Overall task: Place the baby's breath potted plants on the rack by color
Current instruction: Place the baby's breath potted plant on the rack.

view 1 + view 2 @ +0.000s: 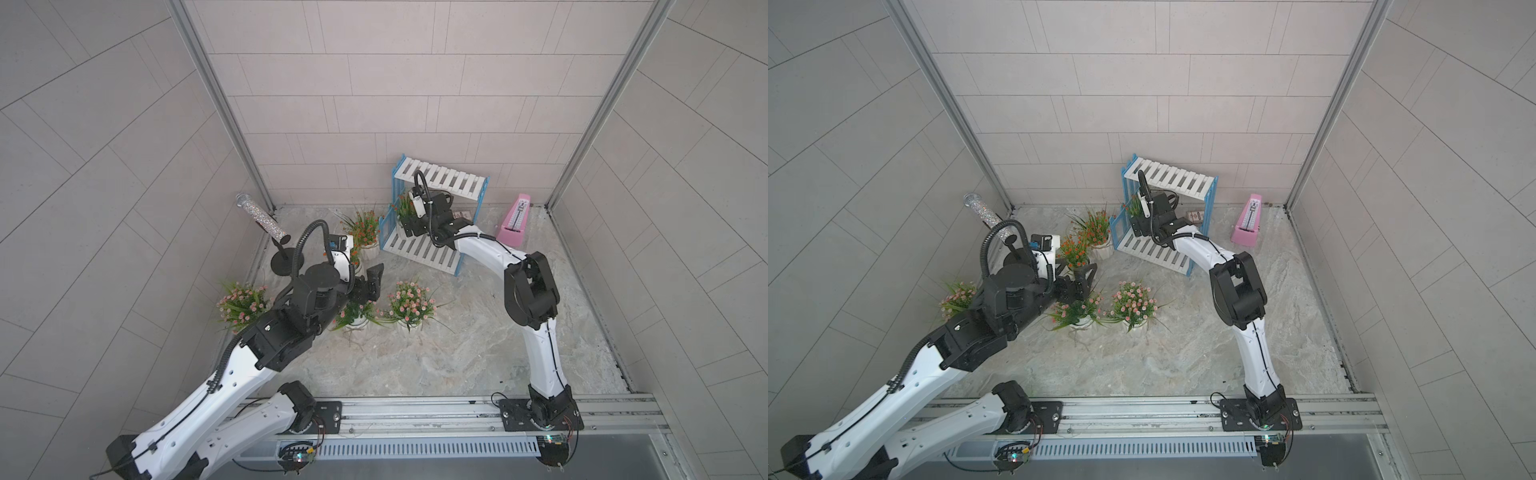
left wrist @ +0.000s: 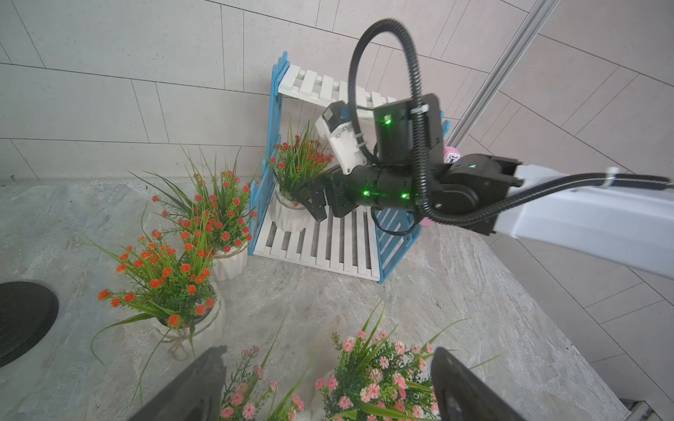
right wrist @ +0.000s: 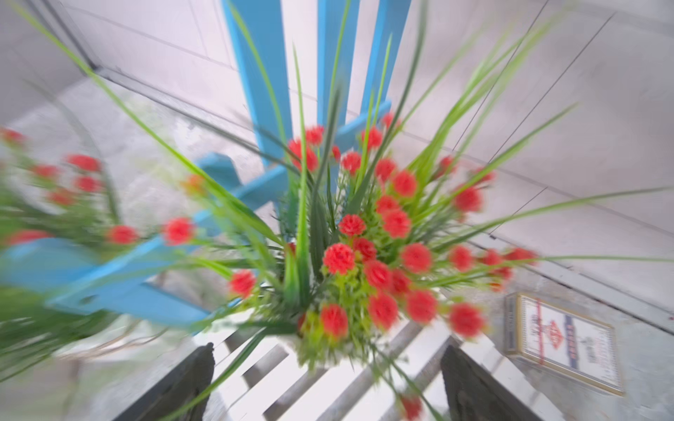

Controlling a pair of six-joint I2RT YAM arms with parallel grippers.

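Note:
The rack [image 1: 444,179] [image 1: 1173,176] has white slats and blue sides and stands at the back. One orange-red baby's breath plant [image 2: 299,160] [image 3: 364,237] stands at the left end of its lower tier. My right gripper [image 2: 310,201] [image 3: 328,386] is open just beside that pot, with nothing between its fingers; the right wrist view is blurred. Two more orange-red plants [image 1: 363,226] [image 2: 164,277] stand on the table left of the rack. Three pink ones [image 1: 241,303] [image 1: 411,303] [image 1: 1077,309] stand nearer the front. My left gripper [image 1: 372,280] [image 2: 328,390] hangs open above the middle pink plant.
A pink metronome [image 1: 515,226] stands right of the rack. A glittery tube on a black stand [image 1: 262,218] is at the back left, close to my left arm. A small card box [image 3: 561,342] lies behind the rack. Tiled walls close in three sides.

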